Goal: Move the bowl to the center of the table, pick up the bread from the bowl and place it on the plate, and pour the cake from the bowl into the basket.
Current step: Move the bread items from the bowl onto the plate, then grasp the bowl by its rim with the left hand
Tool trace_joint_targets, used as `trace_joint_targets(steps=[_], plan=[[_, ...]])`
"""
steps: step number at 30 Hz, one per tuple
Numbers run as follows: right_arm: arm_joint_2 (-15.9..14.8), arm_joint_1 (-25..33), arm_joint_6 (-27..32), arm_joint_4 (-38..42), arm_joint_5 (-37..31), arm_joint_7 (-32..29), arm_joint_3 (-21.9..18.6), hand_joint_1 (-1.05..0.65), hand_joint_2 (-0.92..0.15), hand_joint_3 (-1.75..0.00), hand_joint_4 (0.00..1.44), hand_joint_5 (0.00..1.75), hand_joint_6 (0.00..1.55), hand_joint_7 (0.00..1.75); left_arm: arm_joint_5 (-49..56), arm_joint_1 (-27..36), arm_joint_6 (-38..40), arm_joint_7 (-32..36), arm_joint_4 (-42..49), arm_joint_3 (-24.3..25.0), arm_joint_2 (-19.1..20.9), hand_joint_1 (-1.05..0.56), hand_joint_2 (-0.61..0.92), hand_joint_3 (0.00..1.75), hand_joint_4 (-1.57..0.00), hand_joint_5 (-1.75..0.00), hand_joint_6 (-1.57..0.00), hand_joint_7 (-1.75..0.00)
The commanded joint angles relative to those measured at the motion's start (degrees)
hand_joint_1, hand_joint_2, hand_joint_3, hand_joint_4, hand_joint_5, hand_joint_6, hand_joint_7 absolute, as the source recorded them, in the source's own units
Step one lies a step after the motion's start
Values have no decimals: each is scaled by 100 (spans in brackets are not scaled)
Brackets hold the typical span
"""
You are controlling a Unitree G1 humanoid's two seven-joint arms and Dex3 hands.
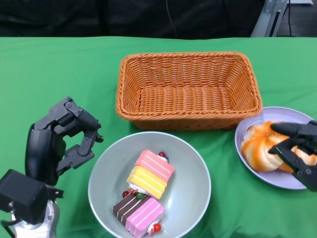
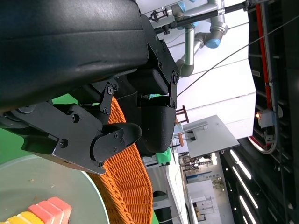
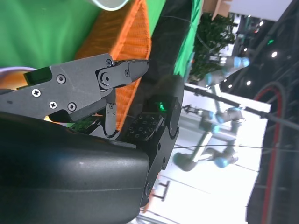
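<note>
one bowl (image 1: 106, 171), two cakes (image 1: 148, 173), one bread (image 1: 262, 146), one plate (image 1: 277, 115), one basket (image 1: 188, 89)

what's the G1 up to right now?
Bread sits on the purple plate at the right, with the right hand over it; whether it grips the bread is unclear. The left hand is shut beside the grey bowl, which holds layered cake pieces. The wicker basket behind holds nothing, so the pour isn't done.
</note>
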Motion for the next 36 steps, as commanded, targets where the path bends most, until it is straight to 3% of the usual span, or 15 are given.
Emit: trace_joint_targets(steps=[1, 4, 8, 10, 21, 23, 29, 32, 36], plan=[[1, -43, -163, 145, -22, -36, -113, -7, -91, -20, 67, 139, 75, 100, -81, -42, -68, -128, 38, 11, 80, -6, 69, 88, -77, -160, -71, -149], [43, -63, -227, 243, -59, -67, -99, -7, -89, -23, 67, 143, 74, 106, -60, -13, -47, -173, 5, 6, 102, -7, 69, 88, -77, -159, -71, -147], [120, -61, -206, 237, -71, -102, -78, -6, -71, -57, 68, 149, 73, 111, -48, 6, -34, -173, -7, 20, 120, -6, 68, 89, -77, -156, -72, -146], [129, -76, -213, 235, -96, -114, -78, -8, -67, -65, 68, 149, 73, 111, -39, 4, -90, -192, -18, 22, 145, -5, 68, 90, -77, -155, -73, -145], [174, -186, -196, 205, -204, -248, -56, -11, -65, -66, 67, 149, 73, 111, 135, 41, -198, -345, -315, -49, 499, -7, 73, 79, -75, -150, -72, -135], [188, -183, -151, 151, -224, -285, -49, -11, -66, -64, 67, 149, 73, 111, 258, 94, -260, -360, -377, -71, 609, -7, 71, 78, -73, -144, -73, -124], [221, -222, -130, 158, -140, -263, -64, -7, -68, -62, 67, 149, 73, 110, 307, 344, -449, -599, -581, -150, 932, -12, 66, 64, -72, -103, -85, -53], [222, -248, -112, 186, -155, -278, -73, -6, -68, -63, 68, 149, 74, 109, 527, 448, -723, -688, -641, -163, 1212, -17, 80, 24, -65, -63, -79, -12], [225, -292, -34, 204, -122, -279, -81, -5, -68, -64, 68, 150, 74, 109, 810, 458, -1043, -650, -690, -171, 1495, -20, 85, 5, -63, -30, -71, -1]])
